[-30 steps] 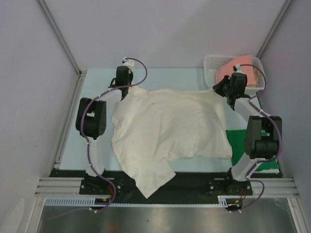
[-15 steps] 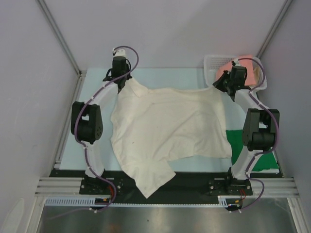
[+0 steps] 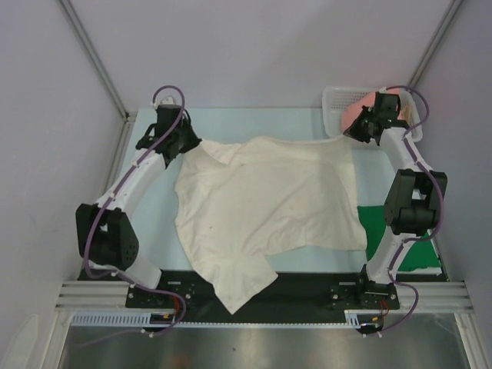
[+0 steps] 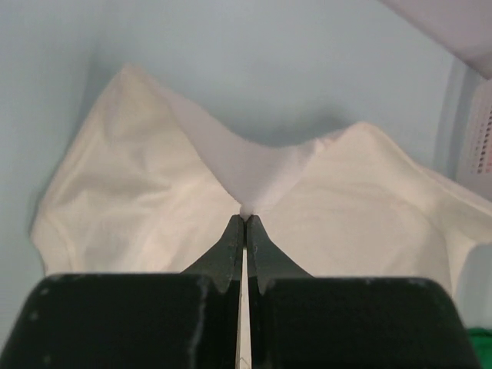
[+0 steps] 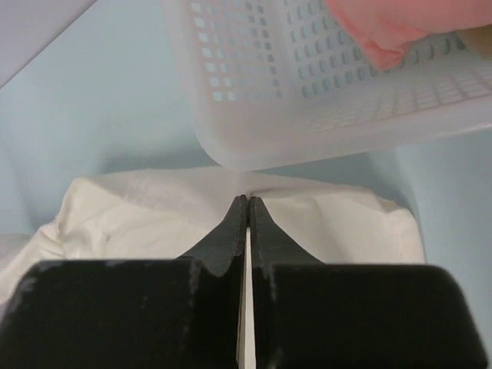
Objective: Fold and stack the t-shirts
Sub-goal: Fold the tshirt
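Observation:
The cream-white t-shirt point(image 3: 265, 204) lies spread over the middle of the table, one sleeve hanging over the near edge. My left gripper point(image 3: 187, 143) is shut on its far left corner; the pinched cloth point(image 4: 254, 173) rises to the fingertips. My right gripper point(image 3: 355, 135) is shut on its far right corner, and that cloth point(image 5: 154, 215) shows in the right wrist view. The dark green t-shirt point(image 3: 403, 234) lies at the right, partly under the cream one. The salmon-pink t-shirt point(image 3: 367, 106) sits in the basket and also shows in the right wrist view point(image 5: 400, 27).
The white lattice basket point(image 3: 336, 104) stands at the far right corner, just beyond my right gripper; its wall point(image 5: 307, 100) is close in the right wrist view. Grey walls enclose the table on three sides.
My left arm has swung out to the left and lifted the shirt's far left corner higher. My right gripper has moved a little farther toward the basket. The far edge of the shirt is about as wide as before.

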